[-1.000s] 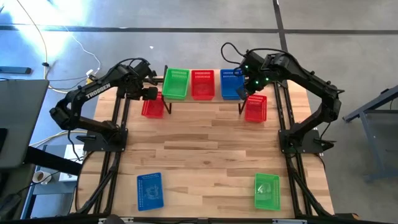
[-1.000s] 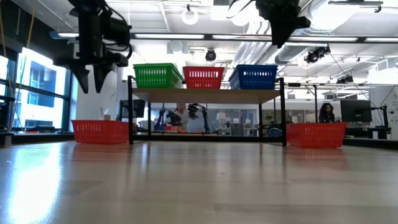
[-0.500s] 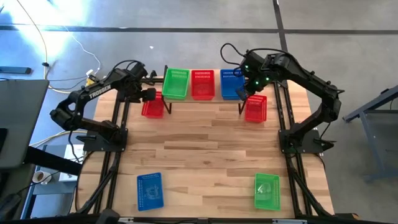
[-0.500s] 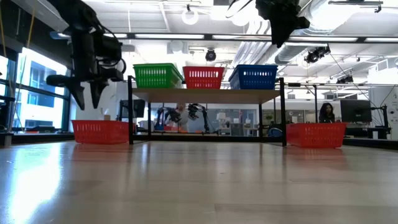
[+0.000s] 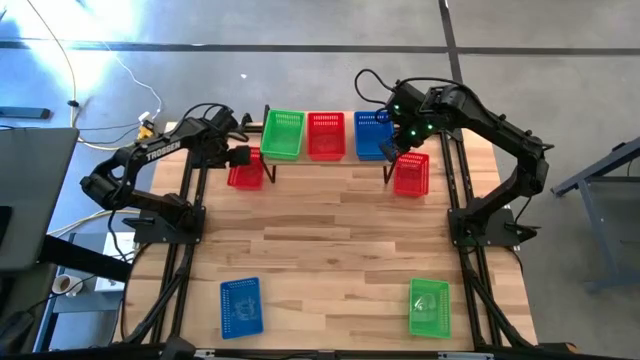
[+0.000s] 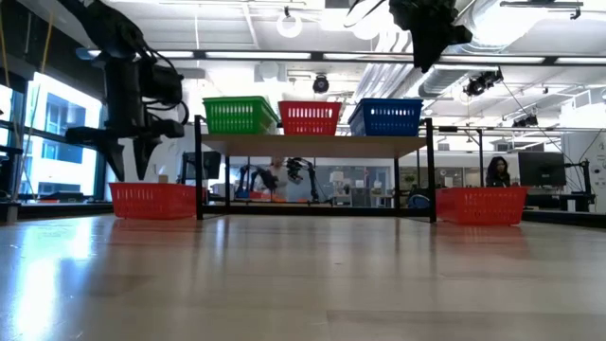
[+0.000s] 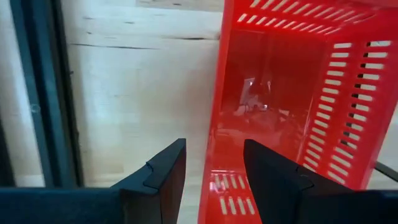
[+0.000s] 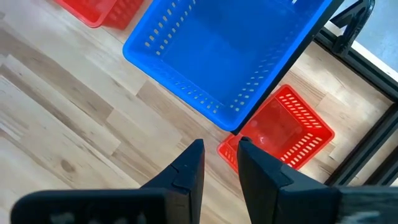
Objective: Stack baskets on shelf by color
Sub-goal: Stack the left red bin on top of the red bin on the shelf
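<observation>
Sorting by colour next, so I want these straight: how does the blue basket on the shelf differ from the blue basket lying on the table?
The blue basket on the shelf sits raised at the far end of the table, beside a red basket. The blue basket on the table lies alone on the near wood, open side up, and the shelf one also stands open side up under the right gripper. Both share colour, mesh sides and shape.

A wooden shelf [image 6: 312,145] on black legs carries a green basket [image 6: 239,116], a red basket [image 6: 310,117] and a blue basket [image 6: 390,116] in a row. Two more red baskets sit on the table, one beside each end [image 6: 153,200] [image 6: 481,205]. The left gripper [image 6: 130,170] hangs just above the first, fingers apart. The right gripper [image 6: 425,59] hangs above the blue basket
</observation>
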You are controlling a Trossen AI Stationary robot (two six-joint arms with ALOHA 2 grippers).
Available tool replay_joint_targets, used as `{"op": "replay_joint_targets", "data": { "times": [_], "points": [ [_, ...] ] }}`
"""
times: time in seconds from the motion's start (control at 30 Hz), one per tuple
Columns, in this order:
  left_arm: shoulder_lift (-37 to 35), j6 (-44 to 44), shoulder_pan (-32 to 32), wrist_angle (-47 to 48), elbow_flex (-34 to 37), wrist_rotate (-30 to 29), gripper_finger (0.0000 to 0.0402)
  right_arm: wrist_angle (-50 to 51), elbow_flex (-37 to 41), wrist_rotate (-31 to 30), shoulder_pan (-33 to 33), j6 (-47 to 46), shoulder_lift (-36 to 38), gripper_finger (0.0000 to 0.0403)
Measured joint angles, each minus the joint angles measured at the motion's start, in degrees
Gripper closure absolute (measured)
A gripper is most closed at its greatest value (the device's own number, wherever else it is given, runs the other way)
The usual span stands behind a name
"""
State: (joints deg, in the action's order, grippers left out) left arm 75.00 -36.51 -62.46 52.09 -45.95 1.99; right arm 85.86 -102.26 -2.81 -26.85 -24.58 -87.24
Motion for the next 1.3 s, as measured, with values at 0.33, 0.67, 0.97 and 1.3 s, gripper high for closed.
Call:
{"op": "replay_joint_targets", "data": {
  "times": [0.33,0.67,0.97,1.3],
  "points": [
    [0.1,-1.9,0.0,-4.2,3.0,-0.7,0.0251,-0.1,0.0,1.2,0.0,-0.7,0.0,0.032],
    [5.0,-1.5,0.0,-7.1,3.0,-0.9,0.0281,-0.5,0.0,1.7,0.0,-0.9,0.0,0.032],
    [4.7,-1.8,0.0,-7.1,3.0,-2.6,0.0369,-0.5,0.0,1.5,0.0,-0.9,0.0,0.032],
    [4.7,-2.3,0.0,-7.0,3.0,-4.6,0.0397,-0.9,0.0,1.5,0.0,0.0,0.0,0.032]
  ]
}}
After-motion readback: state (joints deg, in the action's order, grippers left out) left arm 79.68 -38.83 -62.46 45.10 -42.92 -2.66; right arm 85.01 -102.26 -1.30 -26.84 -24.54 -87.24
